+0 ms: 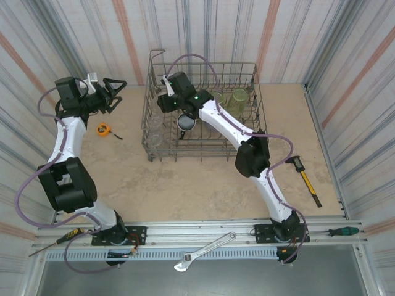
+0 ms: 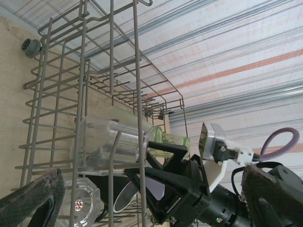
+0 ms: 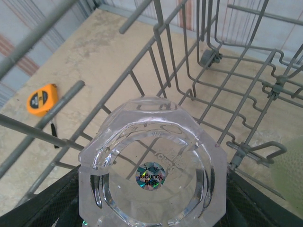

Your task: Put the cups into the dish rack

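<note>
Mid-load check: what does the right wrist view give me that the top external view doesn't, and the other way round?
Right wrist adds: the faceted base of the clear cup with its shiny round sticker, held in the right gripper.
Top external adds: the left gripper open, outside the rack; yellow-green cups standing in the rack's far side; the hammer and wrench.
Both share: the dish rack wires and the orange tape measure on the table left of it.

The tan table (image 1: 185, 191) has a wire dish rack (image 1: 166, 152) on it, an orange tape measure (image 1: 103, 129) at the left and a hammer (image 1: 307, 177) at the right.
</note>
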Robot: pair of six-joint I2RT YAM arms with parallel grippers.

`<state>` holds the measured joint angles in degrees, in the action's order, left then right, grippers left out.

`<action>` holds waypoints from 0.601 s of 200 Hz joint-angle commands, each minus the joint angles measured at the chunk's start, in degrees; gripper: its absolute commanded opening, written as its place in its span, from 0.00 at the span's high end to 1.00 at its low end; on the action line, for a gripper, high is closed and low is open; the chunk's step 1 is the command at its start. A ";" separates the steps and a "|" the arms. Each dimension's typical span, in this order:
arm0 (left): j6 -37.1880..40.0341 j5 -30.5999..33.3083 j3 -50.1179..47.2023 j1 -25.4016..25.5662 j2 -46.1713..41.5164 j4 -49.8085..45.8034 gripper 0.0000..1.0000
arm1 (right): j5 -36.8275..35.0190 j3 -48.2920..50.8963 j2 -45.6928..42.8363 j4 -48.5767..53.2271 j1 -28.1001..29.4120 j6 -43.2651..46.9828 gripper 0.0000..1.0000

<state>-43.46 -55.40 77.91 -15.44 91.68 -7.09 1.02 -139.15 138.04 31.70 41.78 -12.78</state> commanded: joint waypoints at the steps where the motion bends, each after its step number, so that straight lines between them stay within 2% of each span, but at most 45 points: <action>1: 0.76 0.18 0.67 -0.74 -1.79 0.31 0.01 | -1.69 -3.01 1.56 -0.30 0.15 1.43 0.60; 120: 0.09 0.03 0.28 -0.81 -1.85 1.16 0.01 | -5.40 -8.87 7.55 3.75 0.75 5.56 0.57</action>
<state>-43.51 -55.40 77.91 -15.44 91.68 -7.05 -2.17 -144.07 143.15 33.47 41.89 -10.13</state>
